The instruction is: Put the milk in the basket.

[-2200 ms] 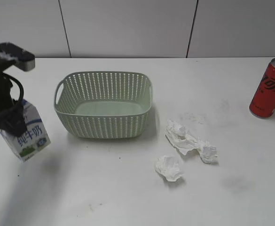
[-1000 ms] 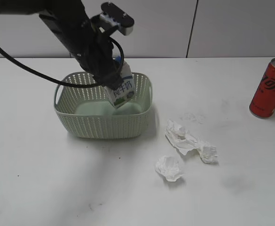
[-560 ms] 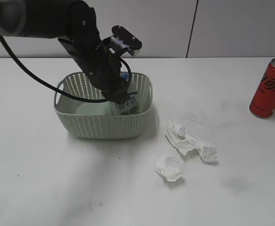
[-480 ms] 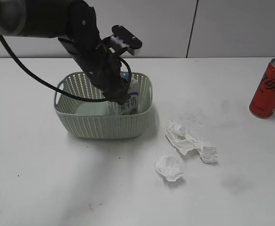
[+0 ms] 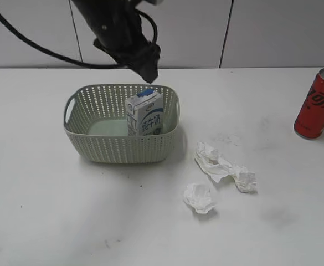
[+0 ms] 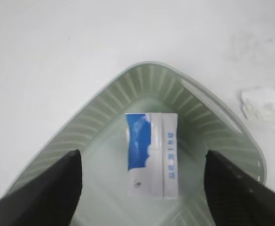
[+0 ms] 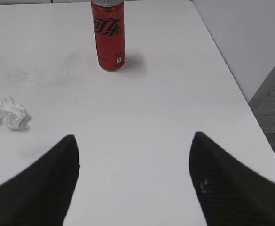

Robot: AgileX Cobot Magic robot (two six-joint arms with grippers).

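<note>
The milk carton [image 5: 145,113], white with a blue top, stands upright inside the sage-green basket [image 5: 123,146], toward its right side. My left gripper [image 5: 146,66] hangs above the basket, open and empty, clear of the carton. In the left wrist view the carton's top [image 6: 152,154] lies below, between the two spread fingers, inside the basket [image 6: 104,103]. The left gripper [image 6: 142,162] holds nothing. My right gripper [image 7: 133,141] is open and empty over bare table; it does not show in the exterior view.
A red soda can [image 5: 317,103] stands at the right edge, also in the right wrist view [image 7: 108,34]. Two crumpled white tissues [image 5: 224,165] [image 5: 199,197] lie right of the basket. The table's right edge [image 7: 231,75] is close to the right gripper.
The left gripper carried the carton from the left into the basket, let it go and rose above the basket. The carton now stands free inside.
</note>
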